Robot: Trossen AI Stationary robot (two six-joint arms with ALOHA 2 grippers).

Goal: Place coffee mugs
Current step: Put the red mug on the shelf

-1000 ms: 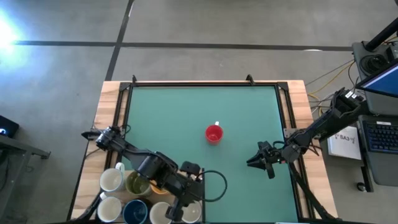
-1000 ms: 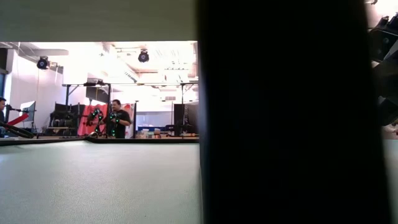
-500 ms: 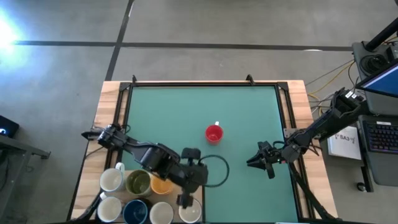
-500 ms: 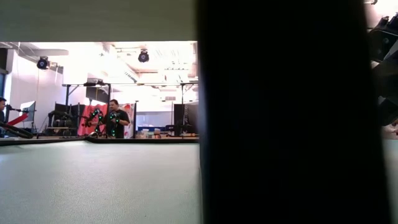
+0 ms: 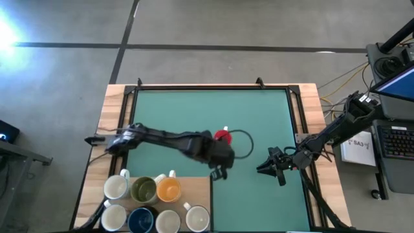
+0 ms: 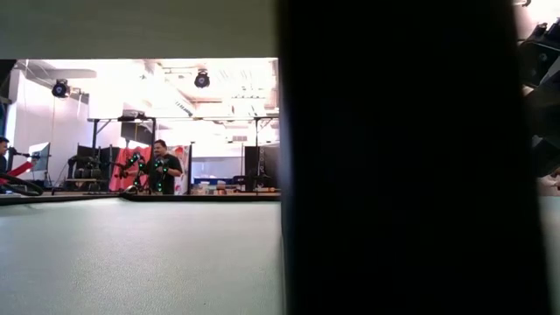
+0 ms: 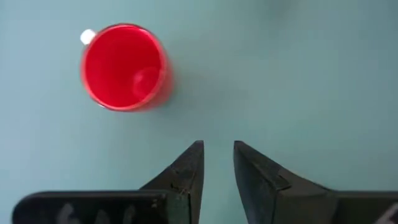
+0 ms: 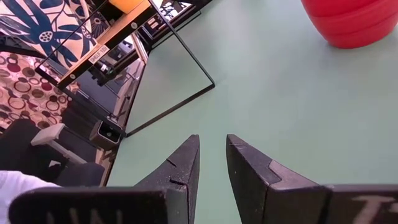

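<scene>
While hovering over mid-bench with jaws narrowly parted and empty, left gripper (image 7: pixel 217 163) looking down beside red mug (image 7: pixel 124 66), apart from it. Right gripper (image 5: pixel 266 167) waiting near right edge, jaws likewise narrowly parted, holding nothing. Seven mugs (image 5: pixel 156 202) clustering at near-left corner of bench (image 5: pixel 194 110), all looking empty.

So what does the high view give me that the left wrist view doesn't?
Only the high view shows the seven round ceramic mugs clustered on the wooden board at the table's near left corner, plus the right gripper waiting over the green mat's right side. Only the left wrist view shows the left gripper's fingers standing slightly apart with nothing between them. Both show the small round red ceramic mug upright on the mat, beside the left gripper, not held.
</scene>
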